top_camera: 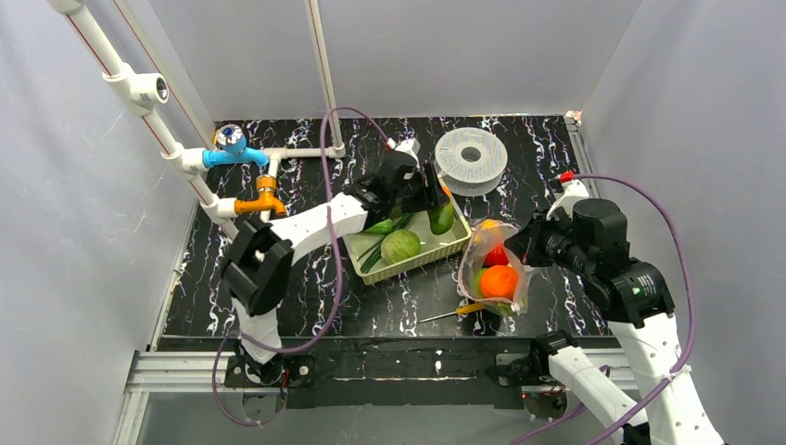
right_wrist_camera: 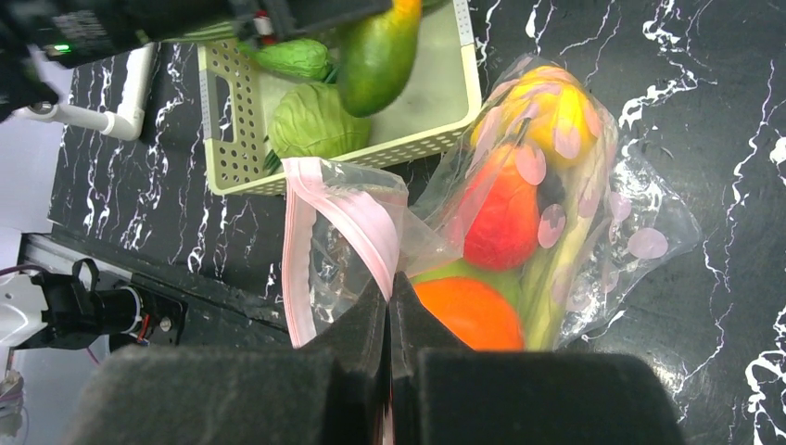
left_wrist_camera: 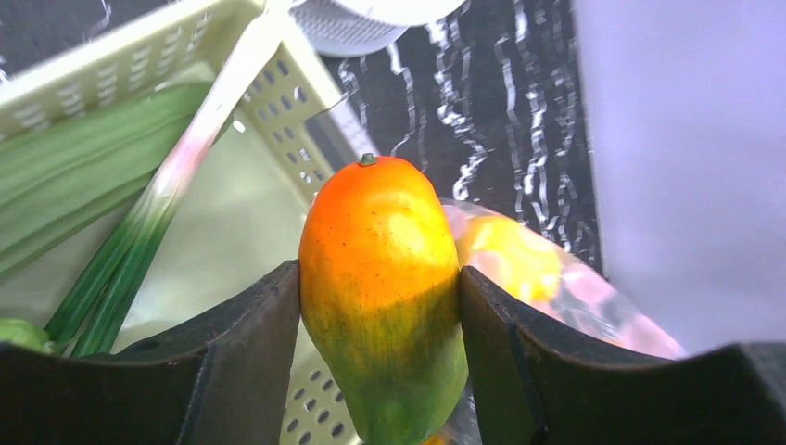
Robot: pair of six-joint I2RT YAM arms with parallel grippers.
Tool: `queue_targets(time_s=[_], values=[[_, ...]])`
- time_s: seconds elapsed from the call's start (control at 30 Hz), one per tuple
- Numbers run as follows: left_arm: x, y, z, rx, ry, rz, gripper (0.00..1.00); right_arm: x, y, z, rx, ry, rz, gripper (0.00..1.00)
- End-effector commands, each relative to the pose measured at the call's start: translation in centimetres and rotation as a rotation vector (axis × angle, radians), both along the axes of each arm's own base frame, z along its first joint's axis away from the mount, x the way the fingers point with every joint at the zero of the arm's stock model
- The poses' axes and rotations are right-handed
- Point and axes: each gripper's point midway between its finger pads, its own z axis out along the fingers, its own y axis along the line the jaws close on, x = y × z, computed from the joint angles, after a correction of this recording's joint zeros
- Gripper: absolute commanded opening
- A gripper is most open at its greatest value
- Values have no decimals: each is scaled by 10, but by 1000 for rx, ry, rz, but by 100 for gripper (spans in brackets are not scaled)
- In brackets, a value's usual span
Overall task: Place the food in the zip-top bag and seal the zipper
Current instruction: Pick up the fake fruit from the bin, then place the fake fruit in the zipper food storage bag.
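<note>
My left gripper is shut on an orange-and-green mango and holds it above the right end of the pale-green basket. The mango also shows in the right wrist view. The clear zip-top bag lies right of the basket, its mouth held open. It holds an orange fruit, a red pepper and a yellow pepper. My right gripper is shut on the bag's pink zipper strip. A cabbage and a leek lie in the basket.
A grey round spool stands behind the basket. White pipes with a blue valve and an orange valve run along the left. A thin yellow-tipped rod lies in front of the bag. White walls close in both sides.
</note>
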Motion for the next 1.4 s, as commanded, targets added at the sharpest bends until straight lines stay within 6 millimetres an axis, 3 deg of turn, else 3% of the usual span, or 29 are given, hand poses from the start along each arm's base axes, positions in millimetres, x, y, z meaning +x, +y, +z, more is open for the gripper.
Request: queue_targets(time_s=[0.0,0.37,0.53,0.67,0.8,0.93,1.0,1.27,1.37], values=[[-1,23,65,-26,-150,41,1,11,2,16,33,-92,-10,1],[-33,65,155,-82,-307,62,0,16,5,21,46,-127,-8,1],[-56,74,198,-170,-372,19,0,20,7,23,55,-144,-7,1],[-90,55,232,-321,-406,-163,0,25,7,24,52,-144,-12,1],[-146,20,254,-411,-459,-403,0,28,7,28,49,-151,-18,1],[-203,-15,257,-380,-604,-596,0,28,6,35,43,-141,-20,1],[-215,-28,248,-371,-621,-623,0,27,6,44,47,-154,-20,1],[-230,-69,206,-250,-689,-605,0,17,7,66,94,-187,-14,1],[-214,-69,193,-154,-698,-543,0,15,7,69,103,-188,-16,1]])
